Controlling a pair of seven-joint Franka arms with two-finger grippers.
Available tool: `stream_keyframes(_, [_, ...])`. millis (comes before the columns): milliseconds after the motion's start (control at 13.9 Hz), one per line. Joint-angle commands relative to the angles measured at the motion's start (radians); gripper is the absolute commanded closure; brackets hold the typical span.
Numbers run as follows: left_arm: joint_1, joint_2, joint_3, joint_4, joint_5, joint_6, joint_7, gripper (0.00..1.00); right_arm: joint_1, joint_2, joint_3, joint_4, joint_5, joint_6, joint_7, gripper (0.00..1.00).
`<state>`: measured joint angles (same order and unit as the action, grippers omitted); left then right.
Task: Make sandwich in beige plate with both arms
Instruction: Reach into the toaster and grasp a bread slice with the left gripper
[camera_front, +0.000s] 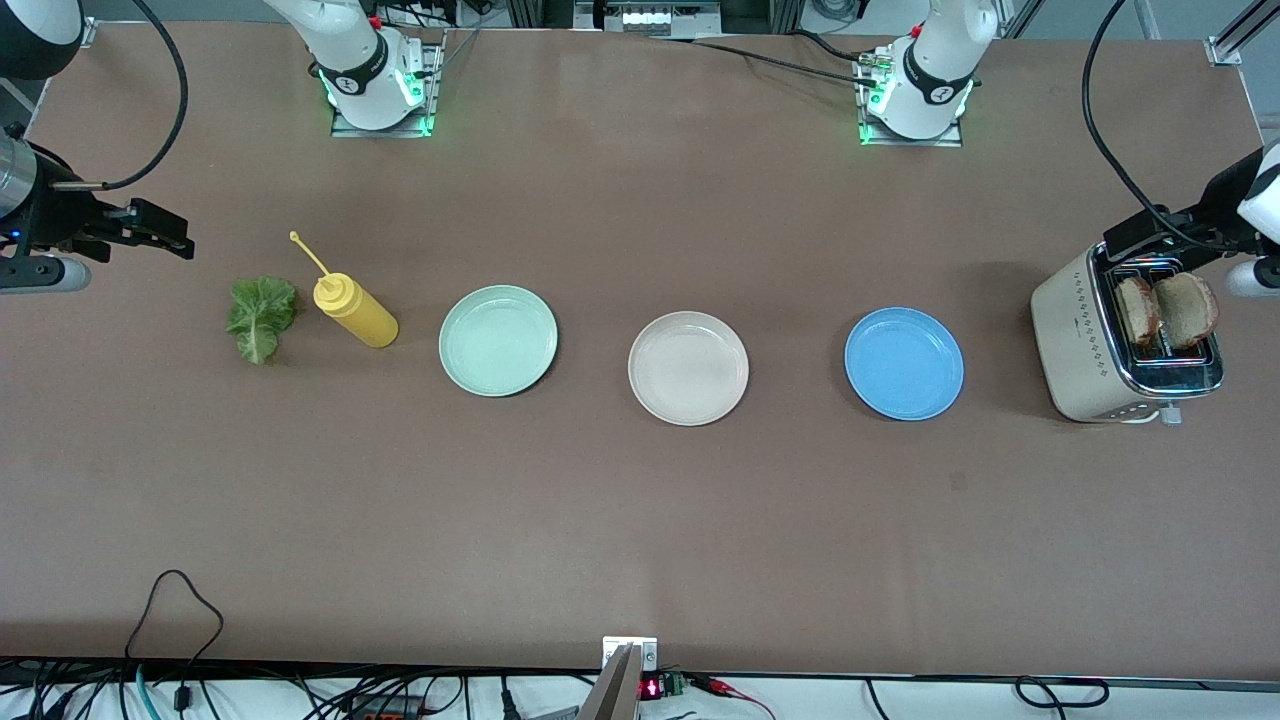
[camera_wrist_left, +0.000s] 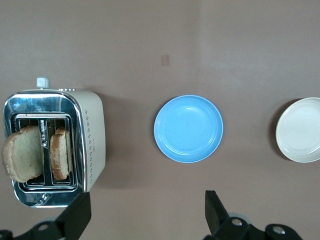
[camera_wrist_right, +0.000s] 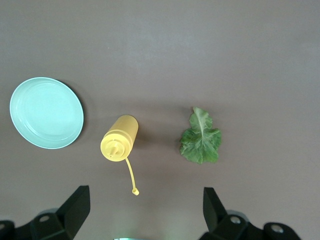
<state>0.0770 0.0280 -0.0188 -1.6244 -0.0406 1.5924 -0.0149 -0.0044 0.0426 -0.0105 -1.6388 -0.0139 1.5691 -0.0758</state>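
Across a brown table (camera_front: 600, 520) seen from a high camera facing two white robot arms, a row of things runs from the right arm's end to the left arm's end. At the right arm's end, the right gripper (camera_front: 160, 232) hangs in the air above the table's edge area, its two black fingers (camera_wrist_right: 75, 210) spread wide apart with nothing between them. Next comes a crinkled green lettuce leaf (camera_front: 262, 318) lying flat on the table, and just beside it a yellow squeeze bottle (camera_front: 355, 310) standing upright with its cap hanging off on a thin strap. After that lie three round plates in a line, each well apart from the next: a mint-green plate (camera_front: 498, 340), then the beige plate (camera_front: 688, 367) at the middle of the table, slightly nearer to the front camera than the other two, then a blue plate (camera_front: 904, 363). All three plates hold nothing. At the left arm's end stands a cream and chrome toaster (camera_front: 1085, 345) with two slices of brown-crusted bread (camera_front: 1165, 310) sticking up out of its slots, one leaning outward. The left gripper (camera_front: 1150, 235) hangs over the table beside the toaster, its fingers (camera_wrist_left: 216, 212) also spread fully apart and holding nothing.
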Motion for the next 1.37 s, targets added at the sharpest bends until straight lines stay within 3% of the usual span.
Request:
stream_keyframes(0, [0.053, 0.07, 0.0, -0.003, 0.021, 0.041, 0.012, 0.0, -0.023, -0.015, 0.023, -0.01, -0.001, -0.006, -0.012, 0.0])
stream_keyframes(216, [0.093, 0.17, 0.0, 0.001, 0.085, 0.101, 0.016, 0.0, -0.023, -0.013, 0.023, -0.01, -0.001, -0.008, -0.012, 0.0])
stream_keyframes(576, [0.209, 0.285, 0.0, -0.003, 0.094, 0.135, 0.2, 0.0, -0.022, -0.012, 0.023, -0.007, -0.001, -0.009, -0.012, 0.0])
stream_keyframes(1224, [0.265, 0.325, 0.0, -0.11, 0.094, 0.113, 0.205, 0.0, -0.02, 0.111, 0.026, 0.02, 0.0, -0.012, -0.015, 0.0])
stream_keyframes(1296, [0.265, 0.328, 0.0, -0.112, 0.094, 0.113, 0.205, 0.06, -0.02, 0.112, 0.024, 0.019, 0.002, -0.014, -0.016, 0.0])
